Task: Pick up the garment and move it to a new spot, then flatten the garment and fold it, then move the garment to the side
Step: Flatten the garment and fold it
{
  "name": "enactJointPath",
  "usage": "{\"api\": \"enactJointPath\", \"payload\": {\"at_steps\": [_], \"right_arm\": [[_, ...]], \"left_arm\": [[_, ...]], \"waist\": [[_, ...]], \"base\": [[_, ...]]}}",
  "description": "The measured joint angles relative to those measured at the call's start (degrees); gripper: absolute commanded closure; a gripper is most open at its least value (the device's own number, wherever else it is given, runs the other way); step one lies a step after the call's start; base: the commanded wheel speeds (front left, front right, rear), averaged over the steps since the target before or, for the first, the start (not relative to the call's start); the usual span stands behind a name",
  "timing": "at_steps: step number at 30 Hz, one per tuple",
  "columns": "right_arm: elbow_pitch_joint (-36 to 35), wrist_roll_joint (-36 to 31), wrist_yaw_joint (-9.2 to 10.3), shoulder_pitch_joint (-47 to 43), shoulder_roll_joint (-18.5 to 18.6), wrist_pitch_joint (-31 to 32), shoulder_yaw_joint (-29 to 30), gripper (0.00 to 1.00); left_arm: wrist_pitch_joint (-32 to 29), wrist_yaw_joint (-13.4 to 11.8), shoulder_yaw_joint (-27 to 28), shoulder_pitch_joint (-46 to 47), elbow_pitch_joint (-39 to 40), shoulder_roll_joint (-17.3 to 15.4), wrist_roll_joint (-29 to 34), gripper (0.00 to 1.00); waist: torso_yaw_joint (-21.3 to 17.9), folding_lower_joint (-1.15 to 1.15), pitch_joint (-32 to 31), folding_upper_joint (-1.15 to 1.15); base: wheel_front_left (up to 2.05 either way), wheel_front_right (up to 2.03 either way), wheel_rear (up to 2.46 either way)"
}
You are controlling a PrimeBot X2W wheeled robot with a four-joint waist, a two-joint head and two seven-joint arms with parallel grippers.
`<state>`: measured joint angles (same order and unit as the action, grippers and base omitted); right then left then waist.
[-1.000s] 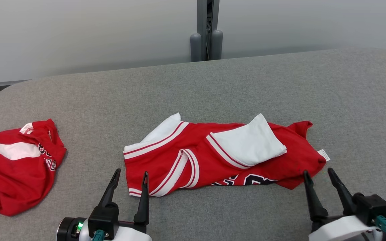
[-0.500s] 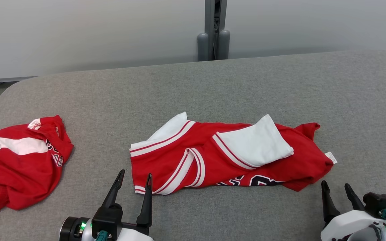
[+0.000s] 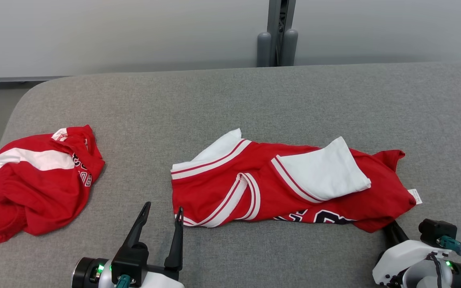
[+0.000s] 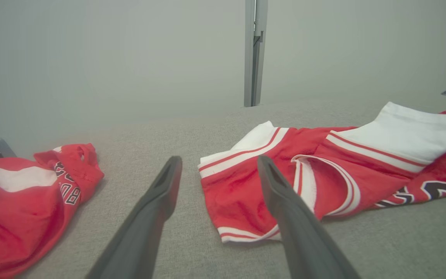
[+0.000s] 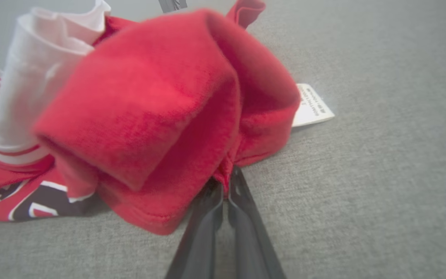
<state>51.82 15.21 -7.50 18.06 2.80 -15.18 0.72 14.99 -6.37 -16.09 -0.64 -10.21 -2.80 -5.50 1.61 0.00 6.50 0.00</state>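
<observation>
Changed: right gripper (image 5: 226,185) has pinched shut on the near right corner of the garment (image 3: 294,188).
Left gripper (image 3: 163,207): spread wide, empty, beside its near left corner.
Garment: crumpled, middle of the table (image 3: 254,100).
Progress: flattening only starting; folding, moving aside remain.

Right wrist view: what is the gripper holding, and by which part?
The right gripper pinches the red jersey by its fabric edge beside the white label.
</observation>
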Motion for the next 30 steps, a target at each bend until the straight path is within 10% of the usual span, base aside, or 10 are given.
{"api": "enactJointPath", "payload": {"at_steps": [21, 30], "right_arm": [[-19.57, -32.59, -0.01, -2.20, 3.78, 0.32, 20.12, 1.00], [-16.67, -38.57, -0.01, 2.25, 8.06, 2.87, 24.94, 1.00]], "left_arm": [[0.00, -1.11, -1.23, -0.01, -0.01, 0.01, -1.54, 0.00], [0.00, -0.88, -1.35, 0.13, -0.11, 0.01, -1.45, 0.00]], "waist": [[-1.86, 0.00, -0.96, 0.00], [-0.29, 0.00, -0.36, 0.00]], "base": [[0.00, 0.00, 0.00], [0.00, 0.00, 0.00]]}}
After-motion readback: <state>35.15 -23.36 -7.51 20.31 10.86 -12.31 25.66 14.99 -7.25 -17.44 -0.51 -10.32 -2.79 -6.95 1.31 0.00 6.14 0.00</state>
